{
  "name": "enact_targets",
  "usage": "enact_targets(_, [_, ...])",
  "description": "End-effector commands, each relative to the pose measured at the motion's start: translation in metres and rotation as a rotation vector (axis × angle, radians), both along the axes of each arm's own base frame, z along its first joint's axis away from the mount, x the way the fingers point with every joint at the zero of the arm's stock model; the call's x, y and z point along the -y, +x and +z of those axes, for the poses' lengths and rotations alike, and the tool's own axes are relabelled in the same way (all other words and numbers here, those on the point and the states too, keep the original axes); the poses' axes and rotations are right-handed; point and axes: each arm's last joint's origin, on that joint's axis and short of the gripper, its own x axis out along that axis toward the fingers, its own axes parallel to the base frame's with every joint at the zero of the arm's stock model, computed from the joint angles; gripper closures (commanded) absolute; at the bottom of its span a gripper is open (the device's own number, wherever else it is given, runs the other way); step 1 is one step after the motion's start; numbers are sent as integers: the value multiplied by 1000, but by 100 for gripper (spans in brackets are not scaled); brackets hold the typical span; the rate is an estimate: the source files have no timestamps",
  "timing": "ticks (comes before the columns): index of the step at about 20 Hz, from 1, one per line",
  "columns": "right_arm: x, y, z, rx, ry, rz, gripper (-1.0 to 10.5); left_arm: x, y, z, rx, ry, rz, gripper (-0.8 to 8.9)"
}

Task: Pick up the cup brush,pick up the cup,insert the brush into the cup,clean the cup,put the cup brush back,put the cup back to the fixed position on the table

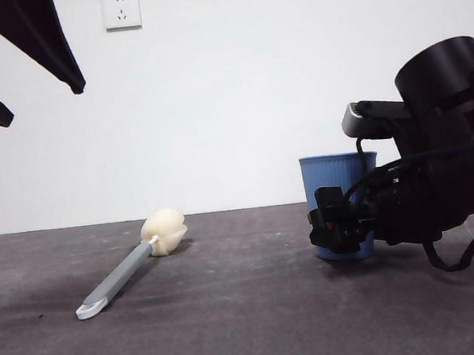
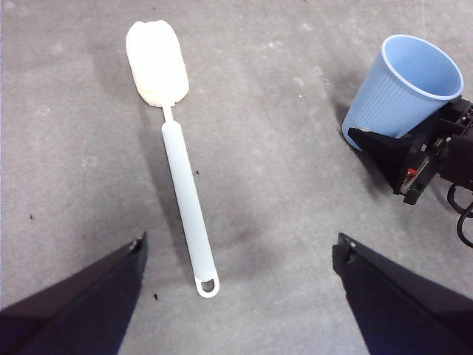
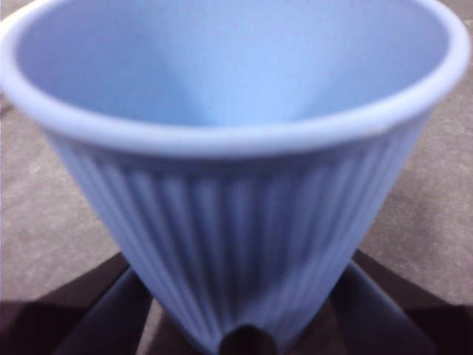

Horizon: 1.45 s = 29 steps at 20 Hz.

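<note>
The cup brush (image 1: 136, 264) lies flat on the table (image 1: 236, 330), its cream sponge head (image 2: 155, 63) away from me and its white looped end (image 2: 208, 285) near. High above it hangs my left gripper (image 2: 236, 244), open and empty, seen as black tips at the top left of the front view (image 1: 32, 46). The blue ribbed cup (image 1: 339, 184) stands upright on the right. My right gripper (image 3: 240, 255) is low at the table, closed on the cup's lower part (image 3: 244, 244). It also shows in the front view (image 1: 336, 218).
The right arm's dark bulk and cables (image 1: 448, 172) fill the right side beside the cup. A white wall with two sockets (image 1: 121, 10) stands behind the table. Bare table lies between the brush and the cup.
</note>
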Motion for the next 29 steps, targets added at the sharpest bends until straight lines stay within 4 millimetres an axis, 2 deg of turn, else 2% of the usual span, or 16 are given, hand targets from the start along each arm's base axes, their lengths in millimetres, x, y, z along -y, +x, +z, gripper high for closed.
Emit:
enact_targets(1, [2,-7,-16,-108,-34,7,592,0,0,-3,0,14,-8,391])
enact_targets(3, [2,-7,-16,-118,-26,2,589,0,-1,-3,-1,15,-7,391])
enact_targets(7, [3,-9,-17,-153,-6,-16,432,-1,-1,-4,-13,23,-7,391])
enact_targets(13, [5,-13,-5,-204,-9,-28,433,-1,-1,-4,-14,23,-6,391])
enact_targets(16, [8,-22,11,-284,-53,-26,433,-1,-1,-4,-13,22,-6,391])
enact_targets(19, [16,-38,37,-354,-85,-32,435,-1,-1,-4,-13,22,-7,391])
enact_targets(22, [29,-64,69,-445,-51,-43,439,-1,-2,-5,-23,26,-10,392])
enact_targets(25, [44,-99,108,-454,5,22,446,-2,-3,-6,-35,47,-24,407])
enact_targets(29, [63,-140,173,-391,78,101,447,-2,-6,-9,-92,41,-71,407])
